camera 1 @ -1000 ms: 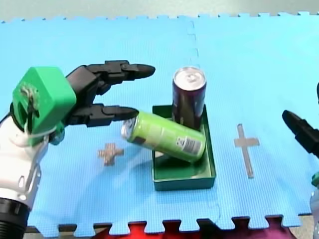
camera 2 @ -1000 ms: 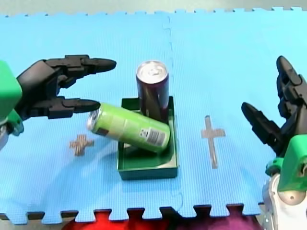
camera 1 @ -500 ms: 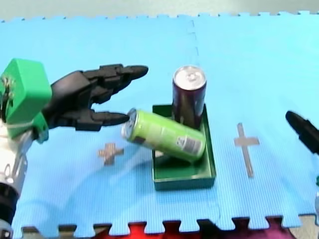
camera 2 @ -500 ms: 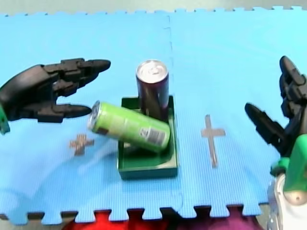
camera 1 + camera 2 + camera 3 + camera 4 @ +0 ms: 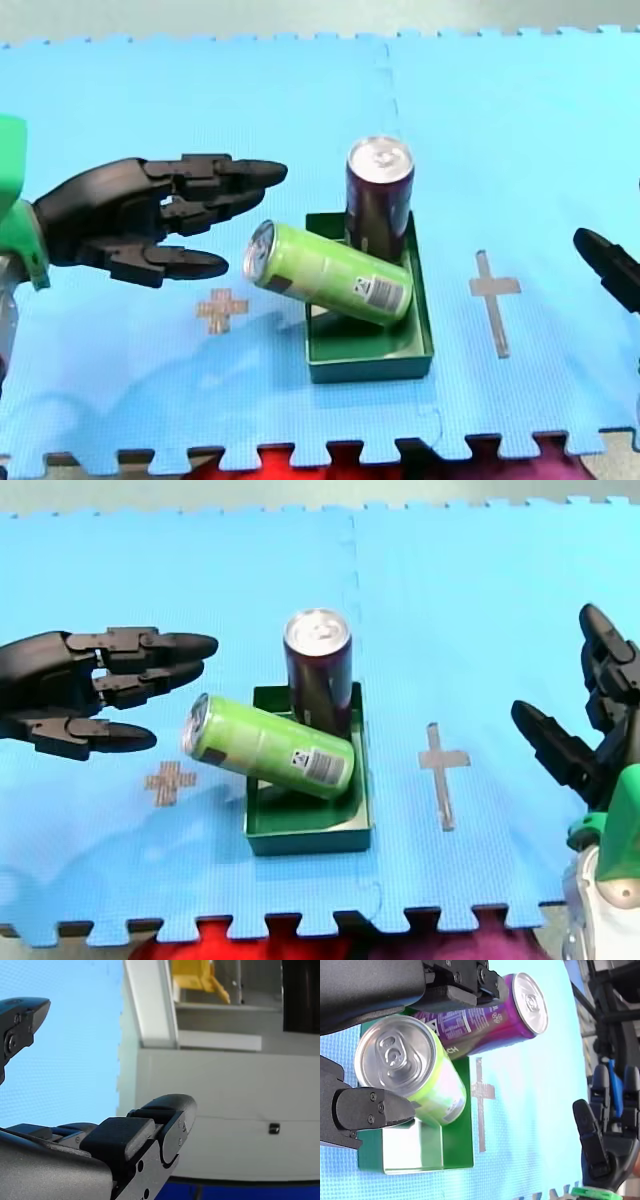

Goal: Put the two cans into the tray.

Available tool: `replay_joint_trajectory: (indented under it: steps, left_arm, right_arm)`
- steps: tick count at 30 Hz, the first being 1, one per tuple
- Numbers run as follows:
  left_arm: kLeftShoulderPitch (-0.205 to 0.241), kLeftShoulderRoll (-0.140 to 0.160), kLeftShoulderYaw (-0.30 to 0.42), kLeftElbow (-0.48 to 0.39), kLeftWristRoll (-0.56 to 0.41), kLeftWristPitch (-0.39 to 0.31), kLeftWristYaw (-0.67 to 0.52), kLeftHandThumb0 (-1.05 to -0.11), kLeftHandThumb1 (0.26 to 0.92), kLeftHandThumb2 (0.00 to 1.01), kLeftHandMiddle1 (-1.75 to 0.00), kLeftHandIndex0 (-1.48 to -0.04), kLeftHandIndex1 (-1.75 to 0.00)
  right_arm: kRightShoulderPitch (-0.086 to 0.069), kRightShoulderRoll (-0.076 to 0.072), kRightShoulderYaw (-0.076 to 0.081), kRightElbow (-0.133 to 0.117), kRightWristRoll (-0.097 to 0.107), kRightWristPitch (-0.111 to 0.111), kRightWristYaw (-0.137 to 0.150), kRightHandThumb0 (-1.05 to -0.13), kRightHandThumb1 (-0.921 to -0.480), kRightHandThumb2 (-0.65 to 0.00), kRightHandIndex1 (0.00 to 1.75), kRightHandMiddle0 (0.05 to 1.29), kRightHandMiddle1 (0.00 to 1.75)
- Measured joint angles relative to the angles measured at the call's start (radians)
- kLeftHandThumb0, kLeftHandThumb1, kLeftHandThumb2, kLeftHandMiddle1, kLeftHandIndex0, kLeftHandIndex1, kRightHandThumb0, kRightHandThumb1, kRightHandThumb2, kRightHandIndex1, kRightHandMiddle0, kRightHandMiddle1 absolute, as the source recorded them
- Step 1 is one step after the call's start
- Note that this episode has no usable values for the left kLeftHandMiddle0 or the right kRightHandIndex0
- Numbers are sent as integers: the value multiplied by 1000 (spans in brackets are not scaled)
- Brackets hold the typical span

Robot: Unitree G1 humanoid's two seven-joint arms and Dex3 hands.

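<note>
Tray point(image 5: 370, 368) in the middle of the blue foam mat point(image 5: 520, 120), green and shallow, and both cans are at it. The purple can point(image 5: 379, 200) stands upright at the tray's far end. The green can point(image 5: 330, 272) lies on its side, tilted: its base is down inside the tray and its body leans on the left rim, so the lid end juts out left over the mat. Whether it touches the purple can, the head views cannot settle.

Left of that lid hovers the left hand point(image 5: 130, 220), empty, with its black fingers stretched toward the can and clear of it. At the right edge, near side, is the right hand point(image 5: 598, 742), holding nothing and uncurled. The first head view catches one black fingertip of it; the second head view brings in more fingers and the green wrist block.

A brown tape cross point(image 5: 220, 310) lies left of the tray, a grey tape cross point(image 5: 493, 300) to its right.

The second wrist view adds the green can's silver lid point(image 5: 395, 1057) with its pull tab, and print on the purple can's side. The first wrist view looks past a black finger point(image 5: 160, 1130), off the mat, to a white wall point(image 5: 225, 1110) and a yellow object point(image 5: 200, 977).
</note>
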Motion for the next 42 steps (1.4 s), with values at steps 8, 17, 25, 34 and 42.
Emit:
replay_joint_trajectory:
  steps: [8,17,25,34,42]
  left_arm:
    - [-20,-8,60,136,-16,-25,-57,-1048,921,394,0,-191,0]
    - [43,-83,146,186,-34,-133,160,-1048,921,292,-34,-211,-8]
    - [87,-199,196,184,-55,-245,405,-1048,888,48,-51,-324,-14]
    - [147,-365,288,172,-114,-307,675,-1048,819,1,-30,-349,-12]
    - [165,-379,260,124,-59,-285,780,-1048,766,0,-22,-358,-9]
  right_arm:
    - [0,-4,-1,2,2,0,1,-261,-746,-1,0,671,0]
    - [4,-3,0,-7,2,0,2,-263,-747,-1,1,671,0]
    - [14,3,14,7,-13,-4,2,-289,-745,0,3,678,3]
    - [61,17,91,93,-116,-56,13,-338,-737,0,10,689,3]
    - [70,36,139,136,-139,-115,20,-353,-734,0,13,693,3]
